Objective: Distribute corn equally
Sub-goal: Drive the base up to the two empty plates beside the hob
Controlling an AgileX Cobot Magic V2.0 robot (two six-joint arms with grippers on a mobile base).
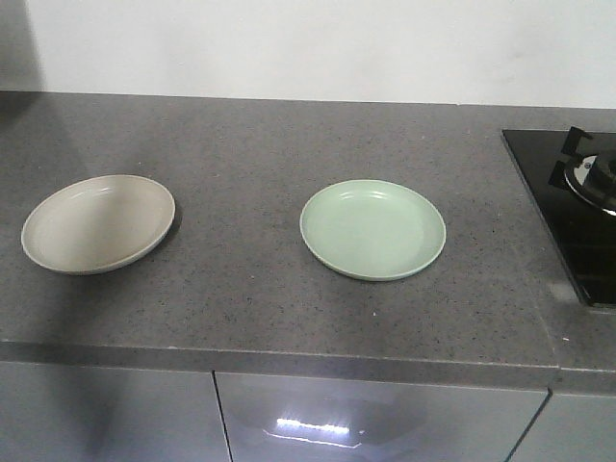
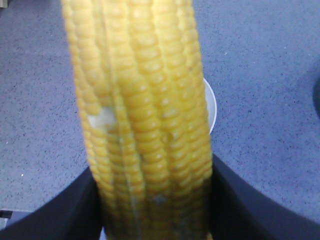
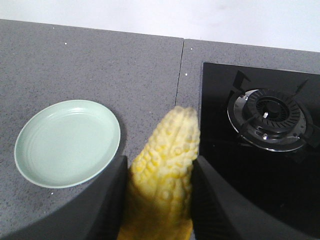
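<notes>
In the left wrist view a yellow cob of corn fills the middle of the frame, and my left gripper is shut on it, a dark finger on each side. A sliver of a pale plate shows behind it. In the right wrist view my right gripper is shut on another cob of corn, its tapered tip pointing away, high over the counter between the green plate and the stove. The front view shows a beige plate and the green plate, both with nothing on them; neither gripper appears there.
A black glass hob with a gas burner occupies the counter's right end. The grey speckled counter ends at a front edge above cabinet doors. A white wall runs behind.
</notes>
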